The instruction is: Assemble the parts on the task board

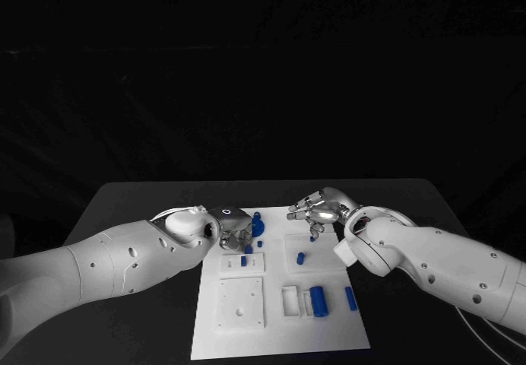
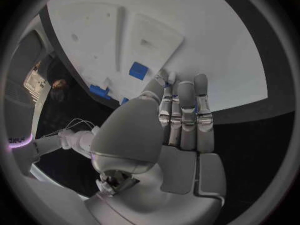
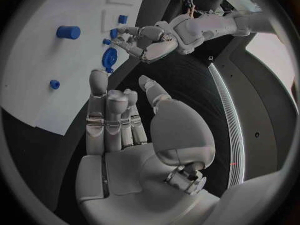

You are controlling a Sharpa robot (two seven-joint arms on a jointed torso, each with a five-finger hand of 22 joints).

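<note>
Both hands crowd the board's point(image 1: 220, 342) far end: left hand point(image 1: 232, 226) state unclear, right hand point(image 1: 315, 211) spread, empty; could collide or knock blue parts point(image 1: 319, 301).

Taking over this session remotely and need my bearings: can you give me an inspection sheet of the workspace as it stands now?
Surface: black table, with the white task board in its middle.
Job's things: small blue parts lie or stand on the board; a larger round blue part sits near its far edge, by the left hand.
Clutter: nothing seen.
Hands: left hand is over the board's far left area, fingers held together; whether it holds anything cannot be told. Right hand is above the far edge, fingers apart, holding nothing.
Cables: thin pale cable beside the right arm.
Surroundings: dark, nothing seen.
</note>
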